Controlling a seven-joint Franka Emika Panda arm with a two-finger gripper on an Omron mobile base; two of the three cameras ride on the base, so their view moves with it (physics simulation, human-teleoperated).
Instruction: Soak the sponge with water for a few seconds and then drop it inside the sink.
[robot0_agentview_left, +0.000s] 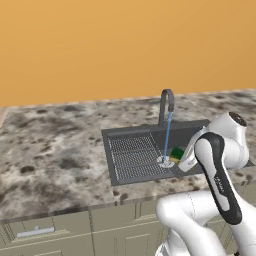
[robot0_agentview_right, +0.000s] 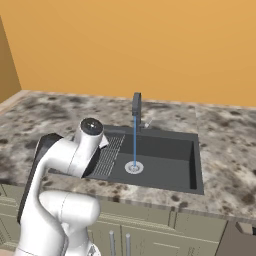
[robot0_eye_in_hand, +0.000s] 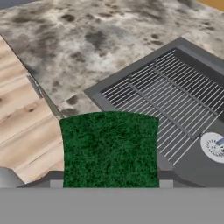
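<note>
The sponge, dark green over yellow, hangs low over the sink, just right of the foot of the water. My gripper is shut on the sponge, mostly hidden behind my own wrist. In the hand view the sponge's green top stands between the fingers, with the ribbed drainboard and the round silver drain beyond it. The water falls from the curved faucet onto the drain. I cannot tell whether the sponge touches the stream.
Speckled stone counter surrounds the sink on all sides, with an orange wall behind. Cabinet fronts run below the counter's front edge. Wooden floor shows past the counter edge in the hand view.
</note>
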